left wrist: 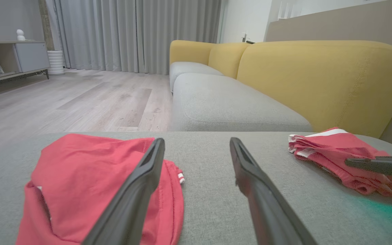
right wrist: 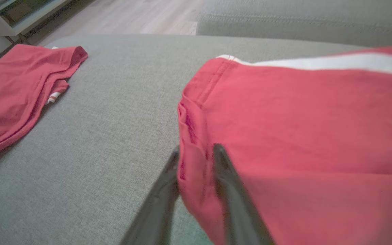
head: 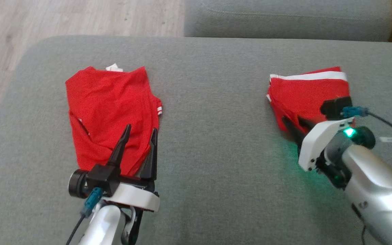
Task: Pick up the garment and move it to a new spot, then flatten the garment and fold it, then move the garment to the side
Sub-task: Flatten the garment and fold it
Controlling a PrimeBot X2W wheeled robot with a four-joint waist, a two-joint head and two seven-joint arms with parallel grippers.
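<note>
Right pincer (right wrist: 196, 151) clamps folded garment (head: 308, 92) at its near corner, toward right end of sofa (head: 216, 136). Left pincer (head: 141, 128) spread, empty, over second garment (head: 107, 112). Limp, light cloth: pinch all layers.

Place: home, living room.
Seating: sofa (left wrist: 318, 78) with yellow back and grey seat cushions; grey ottoman (head: 216, 143) in front.
Window side: full-length grey curtains (left wrist: 131, 34).
Underfoot: pale wood-plank floor (left wrist: 80, 102).
Storage: low cabinet (left wrist: 29, 56) against the wall.
</note>
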